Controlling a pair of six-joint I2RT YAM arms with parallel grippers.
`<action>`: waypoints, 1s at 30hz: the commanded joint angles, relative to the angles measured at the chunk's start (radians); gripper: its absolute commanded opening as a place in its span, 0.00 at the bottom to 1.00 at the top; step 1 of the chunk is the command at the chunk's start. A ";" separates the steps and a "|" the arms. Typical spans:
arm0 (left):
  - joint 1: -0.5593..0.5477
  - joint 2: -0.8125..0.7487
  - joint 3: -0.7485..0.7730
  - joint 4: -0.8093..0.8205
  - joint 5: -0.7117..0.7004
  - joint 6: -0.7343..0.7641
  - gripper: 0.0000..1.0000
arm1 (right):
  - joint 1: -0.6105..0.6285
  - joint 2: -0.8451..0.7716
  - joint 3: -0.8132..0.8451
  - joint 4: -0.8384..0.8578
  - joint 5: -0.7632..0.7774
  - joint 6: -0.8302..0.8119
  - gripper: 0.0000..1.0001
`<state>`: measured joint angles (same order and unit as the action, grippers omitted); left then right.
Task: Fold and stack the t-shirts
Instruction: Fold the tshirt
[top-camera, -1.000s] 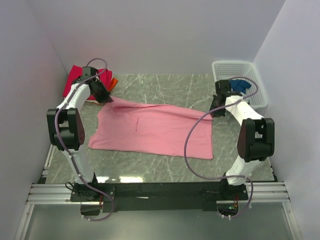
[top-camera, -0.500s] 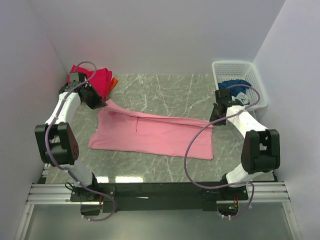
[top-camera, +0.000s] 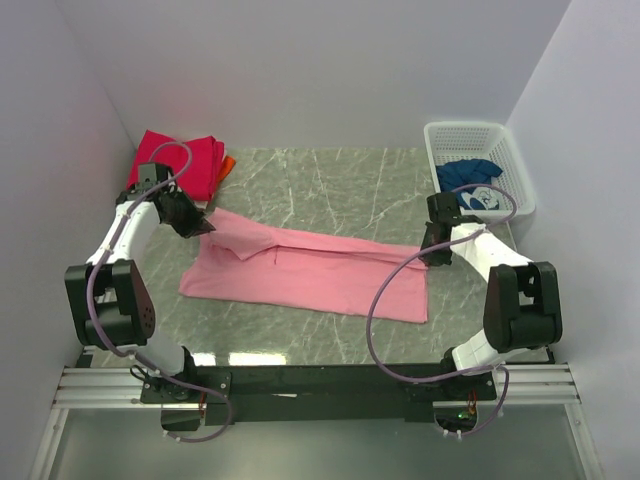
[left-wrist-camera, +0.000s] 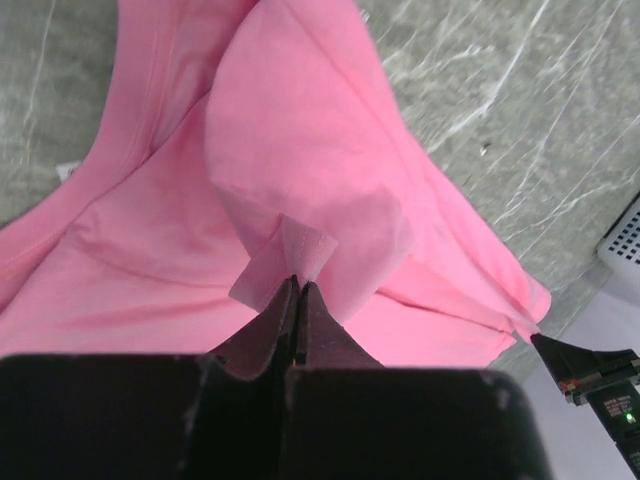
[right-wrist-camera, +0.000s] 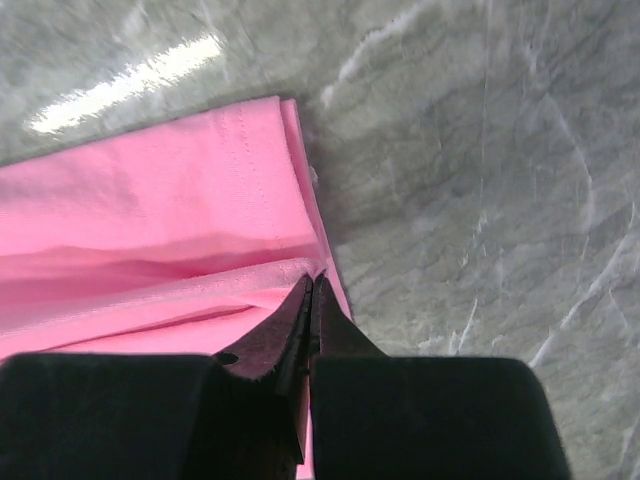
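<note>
— Where's the pink one?
— The light pink t-shirt (top-camera: 310, 275) lies spread across the middle of the table (top-camera: 330, 180), its far edge doubled over onto itself. My left tool (left-wrist-camera: 297, 287) pinches the raised far-left corner, and my right tool (right-wrist-camera: 311, 285) pinches the far-right corner, low.
— And the rest?
— The magenta-red t-shirt (top-camera: 178, 160) lies folded at the far left. An orange t-shirt (top-camera: 228, 164) peeks out beside it. The dark blue t-shirt (top-camera: 468, 174), white-printed, lies crumpled in the white mesh basket (top-camera: 462, 127).

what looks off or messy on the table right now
Nothing spilled or damaged. The pink t-shirt is mid-fold and lopsided: its far edge bunches into a pucker at the left tool, while the right tool pinches a flatter corner.
</note>
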<state>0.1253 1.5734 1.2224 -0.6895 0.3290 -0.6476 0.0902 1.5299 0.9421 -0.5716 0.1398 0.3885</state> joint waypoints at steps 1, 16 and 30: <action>0.007 -0.084 -0.014 -0.011 0.012 0.005 0.00 | 0.014 -0.039 -0.022 0.026 0.044 0.003 0.00; 0.042 -0.127 -0.113 -0.018 -0.070 0.048 0.47 | 0.147 -0.175 -0.051 -0.085 0.112 0.087 0.43; -0.111 -0.131 -0.098 0.001 -0.151 0.161 0.57 | 0.194 0.001 0.086 0.012 0.118 0.082 0.43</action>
<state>0.0929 1.4780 1.1030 -0.7136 0.1989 -0.5270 0.2810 1.4906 0.9745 -0.6086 0.2237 0.4793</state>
